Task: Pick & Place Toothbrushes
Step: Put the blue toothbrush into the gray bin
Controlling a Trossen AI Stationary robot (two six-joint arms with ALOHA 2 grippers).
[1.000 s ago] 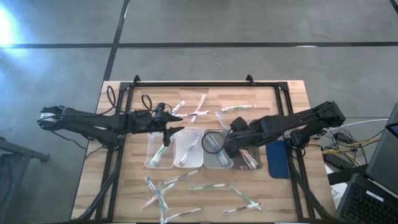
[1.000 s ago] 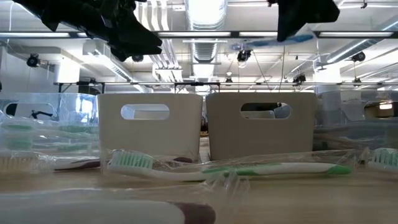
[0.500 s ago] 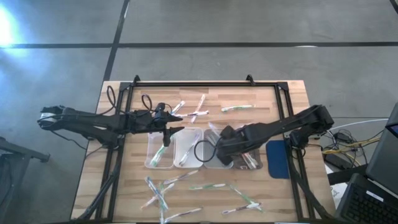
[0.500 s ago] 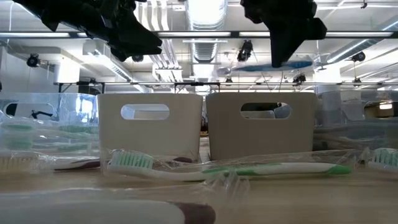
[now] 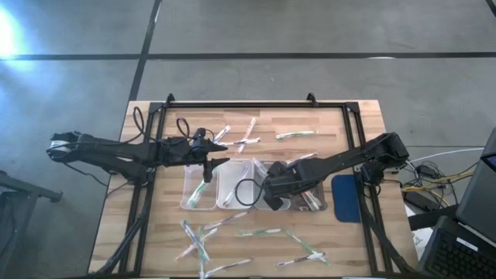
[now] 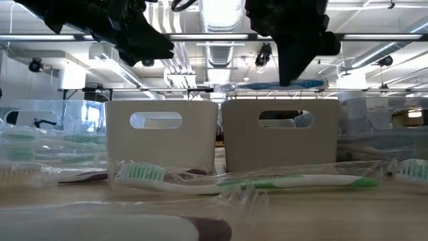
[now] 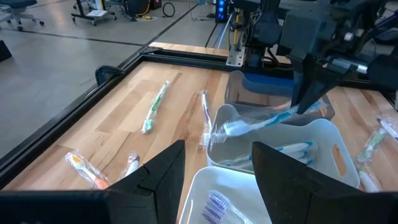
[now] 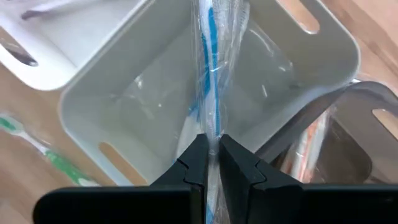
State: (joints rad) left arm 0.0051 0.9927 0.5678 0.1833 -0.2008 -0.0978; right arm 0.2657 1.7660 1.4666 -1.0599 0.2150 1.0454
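Right gripper (image 8: 211, 163): shut tight on wrapped blue toothbrush (image 8: 210, 81), held above grey bin (image 8: 93, 93). Left gripper (image 7: 214, 168): fingers half open, empty, over neighbouring bin (image 7: 205, 186).

Ceiling strip lights (image 6: 221, 13) are glaring brightly in the low view; glare is washing the ceiling (image 5: 15, 35) overhead; nearest wrapped toothbrush (image 6: 100, 227) is blurring.

Two arms over a row of trays on a wooden surface (image 5: 155, 232)

The left claw (image 5: 211, 160) hangs above the leftmost tray (image 5: 199, 186); the right claw (image 5: 271, 188) sits two trays over, above the third tray (image 5: 271, 203). Wrapped toothbrushes (image 5: 246, 232) lie scattered on either long side of the row, and a blue pad (image 5: 346, 198) lies at its far end
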